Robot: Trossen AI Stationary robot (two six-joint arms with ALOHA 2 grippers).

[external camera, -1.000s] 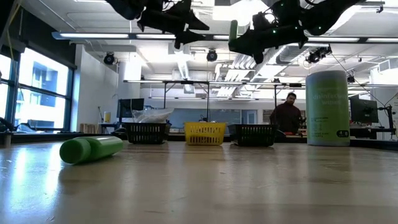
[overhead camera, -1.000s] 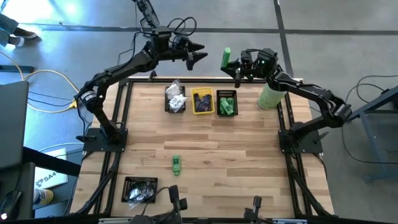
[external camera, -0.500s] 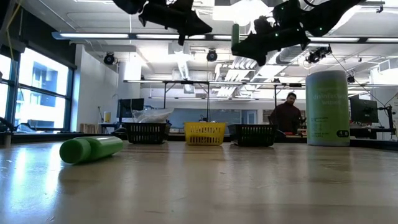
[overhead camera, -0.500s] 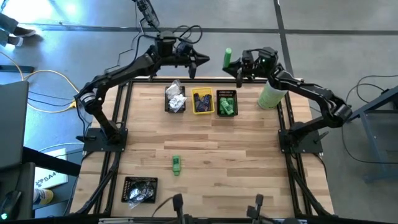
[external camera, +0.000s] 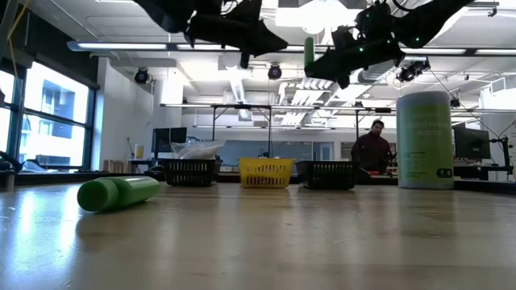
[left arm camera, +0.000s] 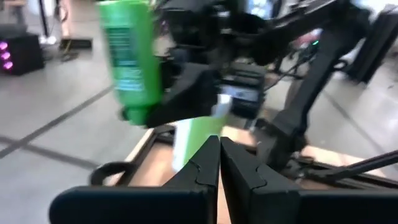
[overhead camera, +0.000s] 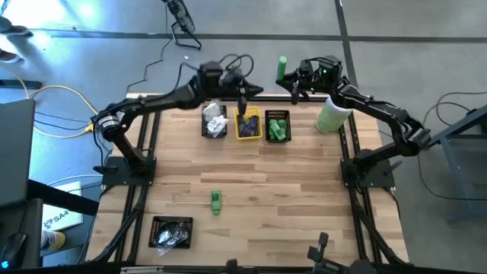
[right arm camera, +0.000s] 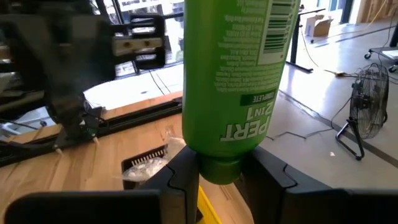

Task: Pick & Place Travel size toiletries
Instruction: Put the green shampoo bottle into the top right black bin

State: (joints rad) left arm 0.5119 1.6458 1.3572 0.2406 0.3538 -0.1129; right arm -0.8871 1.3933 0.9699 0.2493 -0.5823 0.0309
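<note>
My right gripper point(right arm camera: 219, 179) is shut on a bright green bottle point(overhead camera: 282, 67), held high over the table's far edge. In the low view the bottle point(external camera: 309, 50) stands upright above the fingers. My left gripper point(left arm camera: 219, 149) is shut with nothing in it. It hangs level in the air over the yellow bin point(overhead camera: 248, 124), pointing toward the held bottle point(left arm camera: 130, 59). A second green bottle point(overhead camera: 216, 201) lies on its side on the table's near half, also in the low view point(external camera: 118, 193). My right gripper pinches the bottle's cap end point(right arm camera: 219, 168) between its two fingers point(right arm camera: 186, 174). The fingers lie about level, coming from the table's right side. The bottle stands cap down, its body rising above the fingers, lifted clear of the table.
Three small bins stand in a row at the far edge: a black one with white packets point(overhead camera: 214, 122), the yellow one, and a black one with green bottles point(overhead camera: 277, 126). A big pale-green cylinder point(overhead camera: 332, 116) stands far right. Another black bin point(overhead camera: 170, 231) sits near left.
My left gripper has shut on nothing, and has gone down and toward the table's right edge, from beyond the far edge to above the yellow bin, closer to the held bottle. My right gripper keeps the bottle nearly where it was.
</note>
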